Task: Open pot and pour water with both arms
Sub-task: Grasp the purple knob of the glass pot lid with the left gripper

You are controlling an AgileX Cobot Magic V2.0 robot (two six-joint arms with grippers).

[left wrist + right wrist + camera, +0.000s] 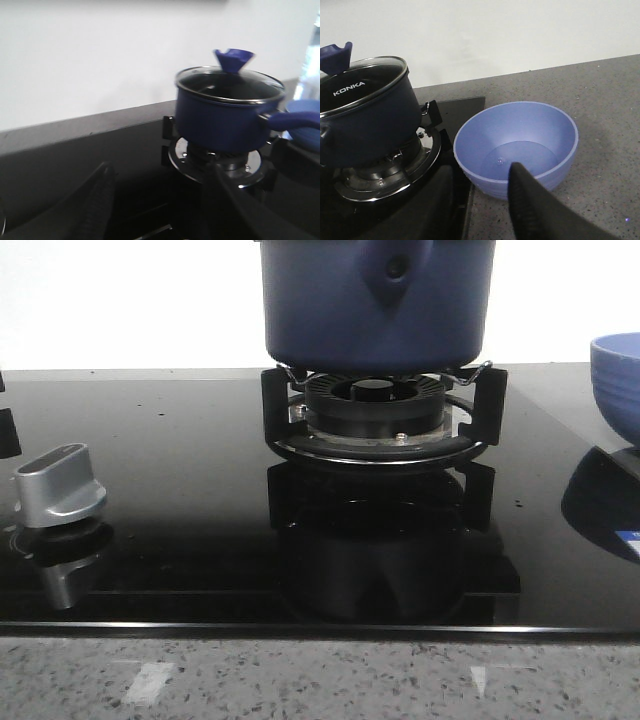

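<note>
While the pot (pixel 378 302) sits on the burner stand (pixel 380 415) of the black glass stove top (pixel 180 500), both grippers hang clear of it. In the left wrist view the left gripper (pixel 157 207) shows two dark fingers (pixel 97 200) spread wide apart with nothing between them; the pot stands ahead of them, apart, nearer the line of one finger than the other. Its glass lid (pixel 227 85) is on, with a blue knob (pixel 233 59) on top, and its blue handle (pixel 295 119) sticks out sideways over the stove. In the right wrist view the right gripper (pixel 480 200) is likewise open and holds nothing; one finger (pixel 532 205) lies in front of the light-blue bowl (pixel 516 146), which stands just beside the stove's edge on the speckled grey counter (pixel 600 130). The bowl appears to have a little clear liquid at the bottom. The pot is off to the side of this gripper, near the bowl but not touching it.

In the front view, a silver control knob (pixel 60 485) stands well to the left of the burner, with bare glass between them. The stove's front edge meets a strip of speckled counter (pixel 320 680). Behind everything runs a plain white wall (pixel 100 60).
</note>
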